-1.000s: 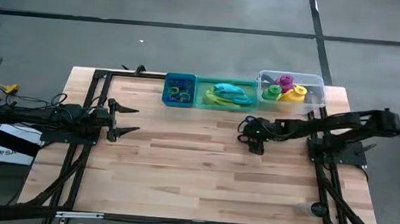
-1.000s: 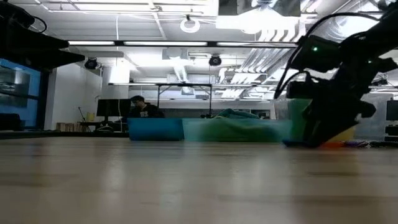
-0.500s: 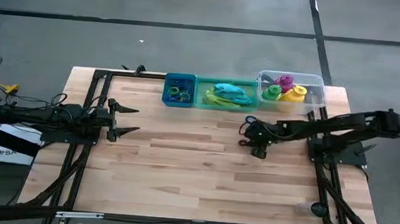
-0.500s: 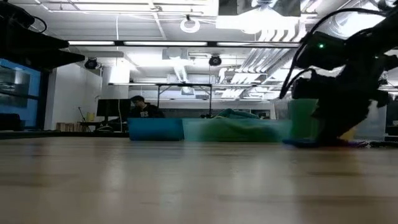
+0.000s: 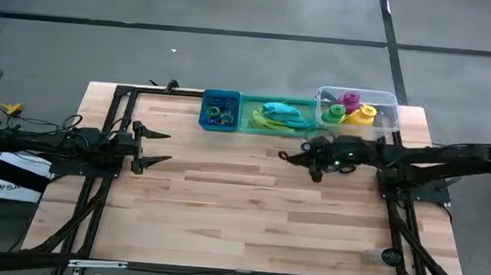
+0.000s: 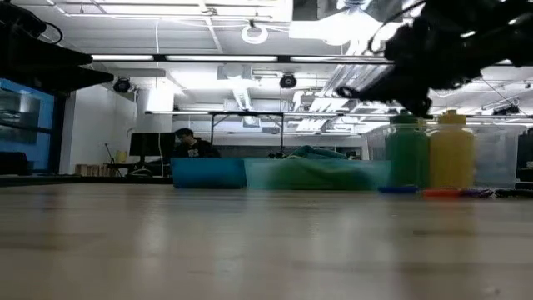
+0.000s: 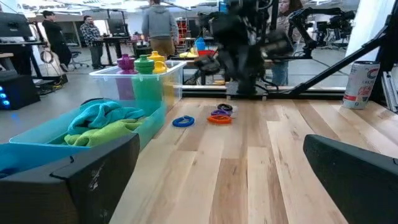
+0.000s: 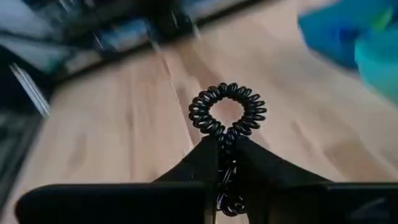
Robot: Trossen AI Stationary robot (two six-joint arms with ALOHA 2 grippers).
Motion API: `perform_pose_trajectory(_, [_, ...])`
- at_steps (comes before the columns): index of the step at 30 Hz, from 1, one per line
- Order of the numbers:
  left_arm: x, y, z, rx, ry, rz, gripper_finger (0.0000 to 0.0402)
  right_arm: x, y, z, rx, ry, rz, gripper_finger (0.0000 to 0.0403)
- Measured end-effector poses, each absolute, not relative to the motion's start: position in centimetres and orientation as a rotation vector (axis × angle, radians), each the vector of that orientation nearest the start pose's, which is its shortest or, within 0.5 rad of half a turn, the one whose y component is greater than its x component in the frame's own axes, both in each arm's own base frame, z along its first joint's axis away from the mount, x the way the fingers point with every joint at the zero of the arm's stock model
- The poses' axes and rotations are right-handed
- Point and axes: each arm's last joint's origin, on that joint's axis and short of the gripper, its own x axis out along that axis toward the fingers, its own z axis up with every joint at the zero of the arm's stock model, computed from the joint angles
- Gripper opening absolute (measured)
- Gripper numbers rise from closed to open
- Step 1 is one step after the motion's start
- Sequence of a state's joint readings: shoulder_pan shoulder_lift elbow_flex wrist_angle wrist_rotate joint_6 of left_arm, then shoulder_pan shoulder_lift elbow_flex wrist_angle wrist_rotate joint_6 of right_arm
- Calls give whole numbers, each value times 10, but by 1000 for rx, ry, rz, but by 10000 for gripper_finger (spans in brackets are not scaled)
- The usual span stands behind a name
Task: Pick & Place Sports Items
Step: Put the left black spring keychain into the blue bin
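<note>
Black coiled ring [image 8: 227,113] pinched at its lower edge between the shut fingers of the right claw [image 8: 227,163], raised clear of the table [image 5: 249,216]; seen only in the right wrist view, not made out from above. Right claw [image 5: 289,154] placed by the high view over the table's middle, just in front of the green bin [image 5: 278,117]. Shown in the low view only as a dark mass [image 6: 416,50] high above the bottles.

Blue ring [image 7: 183,121], orange ring [image 7: 219,119] and purple ring [image 7: 221,112] lying on the table beside the bins, close together, beneath the right arm; clear in the left wrist view, thin streaks in the low view, hidden from above.

Green bottle [image 6: 408,154] and yellow bottle [image 6: 451,152] upright, side by side in the low view. Purple bottle [image 5: 349,100] with them in the clear bin [image 5: 390,102], per the high view.

Teal cloth [image 5: 283,112] and lime-green cloth [image 5: 265,121] heaped in the green bin. Small rings [image 5: 219,114] in the blue bin [image 5: 221,96].

Left claw [image 5: 162,147] at the table's left side, fingers spread wide, holding nothing.

People standing in the room beyond, in the left wrist view; a person also in the low view.
</note>
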State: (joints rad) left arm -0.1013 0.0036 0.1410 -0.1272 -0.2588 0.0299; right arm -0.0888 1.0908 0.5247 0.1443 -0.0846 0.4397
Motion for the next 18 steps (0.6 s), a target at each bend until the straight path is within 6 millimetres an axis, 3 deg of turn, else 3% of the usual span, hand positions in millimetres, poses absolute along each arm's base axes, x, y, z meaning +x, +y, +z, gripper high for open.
perform_pose_trajectory(6, [87,-1,198,28,-8,158,368,229,-25,241,462,164,-88,11])
perform_pose_trajectory(11, [87,-1,198,28,-8,157,368,235,-35,257,360,-30,-178,11])
perform_pose_trajectory(18, [87,-1,198,28,-8,158,368,267,-60,290,282,-45,-285,11])
